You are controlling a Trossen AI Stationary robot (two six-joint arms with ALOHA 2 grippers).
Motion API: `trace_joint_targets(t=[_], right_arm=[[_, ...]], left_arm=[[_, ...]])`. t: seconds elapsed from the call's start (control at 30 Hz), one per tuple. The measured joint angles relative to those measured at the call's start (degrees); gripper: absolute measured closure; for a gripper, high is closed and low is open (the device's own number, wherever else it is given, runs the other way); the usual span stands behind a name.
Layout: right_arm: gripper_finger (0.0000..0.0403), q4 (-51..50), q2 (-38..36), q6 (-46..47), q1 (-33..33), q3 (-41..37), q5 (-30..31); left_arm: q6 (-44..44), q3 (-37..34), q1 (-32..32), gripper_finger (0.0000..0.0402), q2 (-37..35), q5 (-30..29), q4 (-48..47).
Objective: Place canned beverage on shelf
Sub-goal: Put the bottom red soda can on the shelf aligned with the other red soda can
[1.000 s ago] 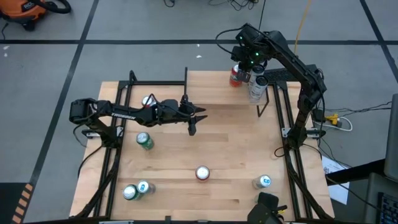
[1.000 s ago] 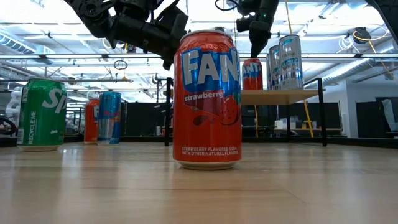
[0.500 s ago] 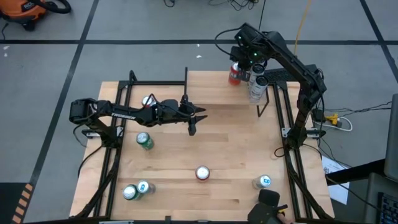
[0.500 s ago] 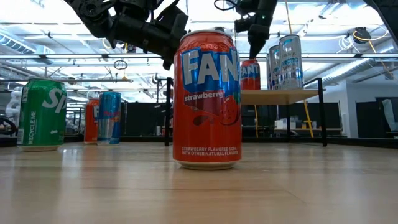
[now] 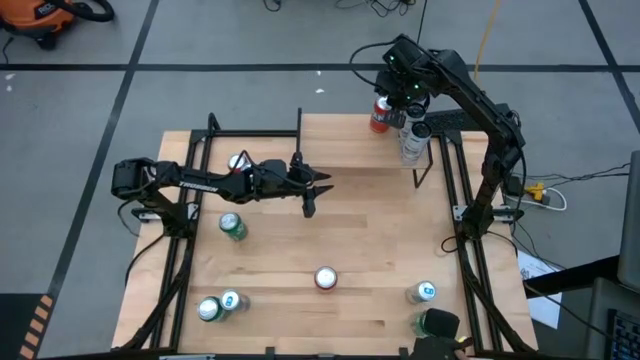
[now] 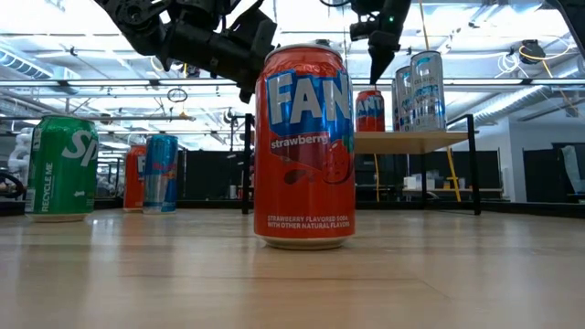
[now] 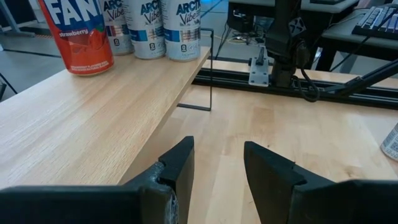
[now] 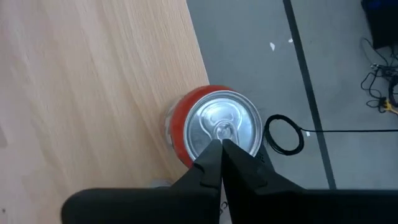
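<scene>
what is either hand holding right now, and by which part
Nothing. The right hand is shut and empty above the red can's top on the shelf; the left hand hangs over the table with nothing between its fingers.

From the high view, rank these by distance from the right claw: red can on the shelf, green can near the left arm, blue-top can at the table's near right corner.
1. Red can, directly under the right claw, on the shelf.
2. Green can, left side of the table.
3. Blue-top can, near right corner.
</scene>
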Motion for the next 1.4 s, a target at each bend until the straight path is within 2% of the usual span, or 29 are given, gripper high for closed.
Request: trace_joint_targets(t=[0.1, 0.3, 0.6, 0.8, 1.13, 1.4], right_arm=[[0.0403, 0.1, -0.3, 0.4, 0.0, 0.0, -0.4], [0.0403, 1.8, -1.1, 2.7, 0.0, 0.1, 4.2], [0.0403, -2.1, -3.4, 7.1, 1.2, 0.1, -2.2], [0.0403, -7.9, -3.5, 8.5, 2.7, 0.2, -2.2], [0.0403, -10.0, -3.5, 9.8, 3.4, 0.2, -2.1], [0.0403, -10.3, -3.5, 10.9, 3.6, 0.2, 0.8]], left_arm=[[0.0, 0.0, 0.0, 0.0263, 0.0, 0.0, 0.0], [0.1, 0.0, 0.0, 0.0263, 0.0, 0.0, 0.0], [0.0, 0.0, 0.7, 0.0263, 0.0, 0.0, -0.2], [0.0, 0.0, 0.7, 0.0263, 0.0, -0.1, -0.2], [-0.1, 0.0, 0.7, 0.0263, 0.0, -0.1, -0.2], [-0.1, 0.0, 0.7, 0.0263, 0.0, -0.1, -1.0]])
